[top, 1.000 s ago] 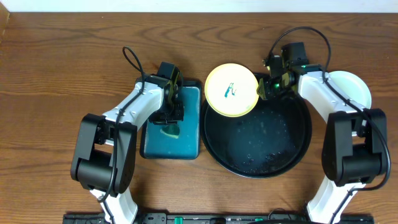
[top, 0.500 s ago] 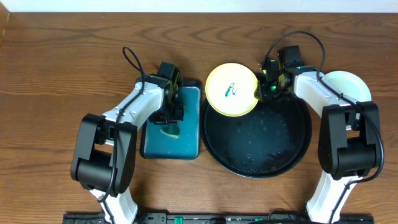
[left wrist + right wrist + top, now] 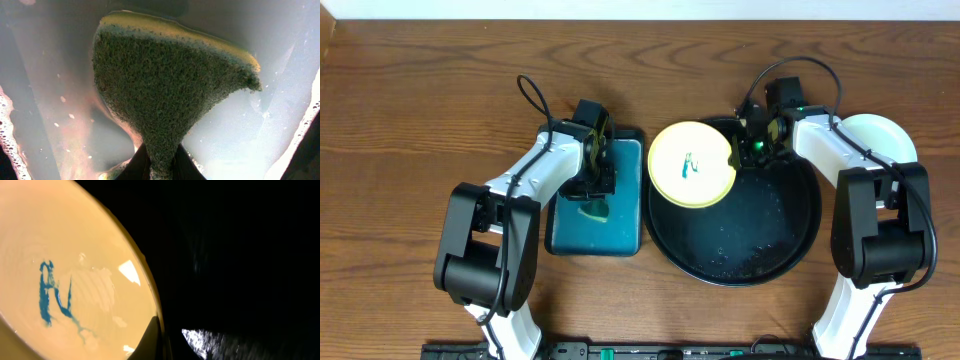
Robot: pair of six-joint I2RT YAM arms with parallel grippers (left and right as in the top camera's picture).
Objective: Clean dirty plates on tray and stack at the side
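Note:
A yellow plate (image 3: 692,164) with a teal scribble is held over the left part of the large black tray (image 3: 790,235). My right gripper (image 3: 742,150) is shut on its right rim; in the right wrist view the plate (image 3: 65,275) fills the left and a dark finger (image 3: 152,337) grips its edge. A pale plate (image 3: 890,138) lies on the table right of the tray. My left gripper (image 3: 592,190) is shut on a green-and-yellow sponge (image 3: 165,90), pressed into the water of the teal tray (image 3: 620,228).
The teal rectangular tray stands just left of the black tray, nearly touching it. Water drops glisten on the black tray's floor (image 3: 740,250). Bare wooden table (image 3: 420,100) lies around both arms.
My right gripper has brought the yellow plate down and toward the front, lower over the black tray. The left arm has not moved.

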